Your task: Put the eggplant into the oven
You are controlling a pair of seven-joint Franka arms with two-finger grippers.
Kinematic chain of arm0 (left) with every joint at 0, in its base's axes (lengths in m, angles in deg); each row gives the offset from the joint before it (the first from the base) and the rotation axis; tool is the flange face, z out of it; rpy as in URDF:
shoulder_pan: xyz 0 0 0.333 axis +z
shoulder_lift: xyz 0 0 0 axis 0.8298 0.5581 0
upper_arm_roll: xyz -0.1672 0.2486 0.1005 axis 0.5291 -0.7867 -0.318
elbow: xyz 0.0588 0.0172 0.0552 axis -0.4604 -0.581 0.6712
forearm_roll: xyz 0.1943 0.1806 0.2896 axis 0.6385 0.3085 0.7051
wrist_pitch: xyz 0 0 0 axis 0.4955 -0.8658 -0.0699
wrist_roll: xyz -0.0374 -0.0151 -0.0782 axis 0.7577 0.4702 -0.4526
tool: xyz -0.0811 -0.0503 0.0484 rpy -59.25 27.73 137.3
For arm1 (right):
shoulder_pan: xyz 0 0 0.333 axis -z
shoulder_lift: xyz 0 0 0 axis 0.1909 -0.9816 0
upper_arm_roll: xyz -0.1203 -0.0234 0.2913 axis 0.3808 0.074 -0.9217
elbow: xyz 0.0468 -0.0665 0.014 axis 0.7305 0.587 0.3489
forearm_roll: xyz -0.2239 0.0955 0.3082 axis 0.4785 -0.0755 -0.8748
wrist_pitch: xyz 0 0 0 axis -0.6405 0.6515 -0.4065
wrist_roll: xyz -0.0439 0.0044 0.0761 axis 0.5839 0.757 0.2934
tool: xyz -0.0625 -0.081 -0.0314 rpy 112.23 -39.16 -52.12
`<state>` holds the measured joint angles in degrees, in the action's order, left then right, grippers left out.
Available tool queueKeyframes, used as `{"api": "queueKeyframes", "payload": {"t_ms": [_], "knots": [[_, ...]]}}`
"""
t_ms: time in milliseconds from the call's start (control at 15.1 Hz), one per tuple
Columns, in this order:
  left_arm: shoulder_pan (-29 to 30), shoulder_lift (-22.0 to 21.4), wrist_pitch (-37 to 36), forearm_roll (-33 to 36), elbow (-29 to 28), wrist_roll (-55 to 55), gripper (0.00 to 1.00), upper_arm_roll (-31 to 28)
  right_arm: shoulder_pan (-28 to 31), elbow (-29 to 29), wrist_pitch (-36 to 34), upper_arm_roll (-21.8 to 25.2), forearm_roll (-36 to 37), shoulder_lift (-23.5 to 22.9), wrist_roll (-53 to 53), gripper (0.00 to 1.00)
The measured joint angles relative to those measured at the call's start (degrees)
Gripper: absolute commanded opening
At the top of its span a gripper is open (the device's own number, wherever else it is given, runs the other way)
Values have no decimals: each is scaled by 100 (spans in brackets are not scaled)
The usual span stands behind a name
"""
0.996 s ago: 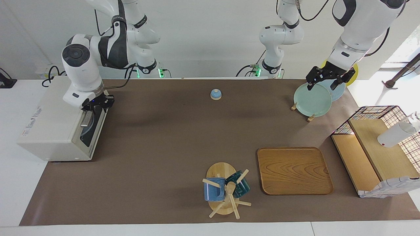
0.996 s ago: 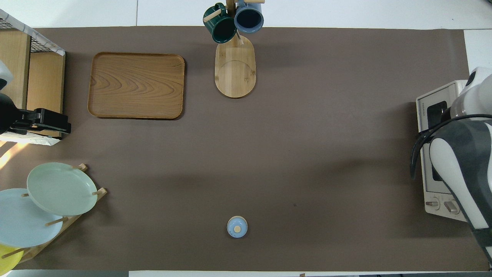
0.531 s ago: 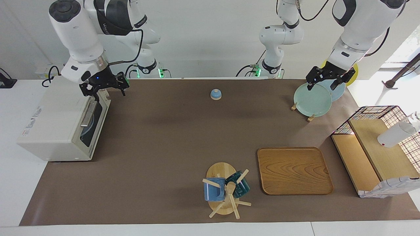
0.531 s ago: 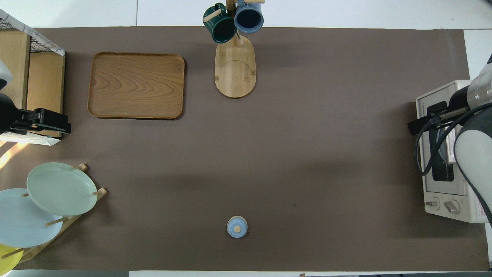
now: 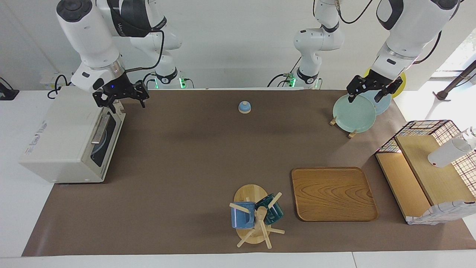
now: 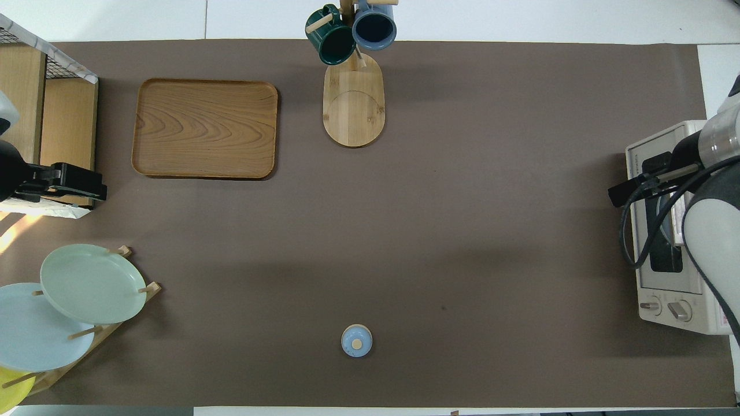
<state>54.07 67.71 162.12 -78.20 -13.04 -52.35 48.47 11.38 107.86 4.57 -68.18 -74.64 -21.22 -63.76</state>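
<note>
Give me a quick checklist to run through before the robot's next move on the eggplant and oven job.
1. Eggplant located: not ok, none shows on the table in either view.
2. Oven door shut: ok, it looks closed.
3. Eggplant inside the oven: cannot tell through the glass.
4. Right gripper empty: ok, open above the oven's door edge.
5. Left gripper out of the way: ok, open, waiting over the plate rack.

White arms [image 5: 89,41] — seemingly black cables.

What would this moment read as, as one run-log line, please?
oven: door shut | right end effector: open, over oven | left end effector: open, over plates
</note>
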Motion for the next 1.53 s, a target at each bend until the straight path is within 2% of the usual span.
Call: {"api": "queueKeyframes", "payload": {"t_ms": [332, 598, 1528], "knots": [[0, 0, 0, 0, 0, 0, 100, 0, -188, -8, 1, 246, 0, 23, -104, 100], [0, 0, 0, 0, 0, 0, 100, 0, -439, -8, 2, 653, 0, 33, -118, 100], [0, 0, 0, 0, 0, 0, 100, 0, -236, -8, -61, 712, -1, 98, -133, 100]]}}
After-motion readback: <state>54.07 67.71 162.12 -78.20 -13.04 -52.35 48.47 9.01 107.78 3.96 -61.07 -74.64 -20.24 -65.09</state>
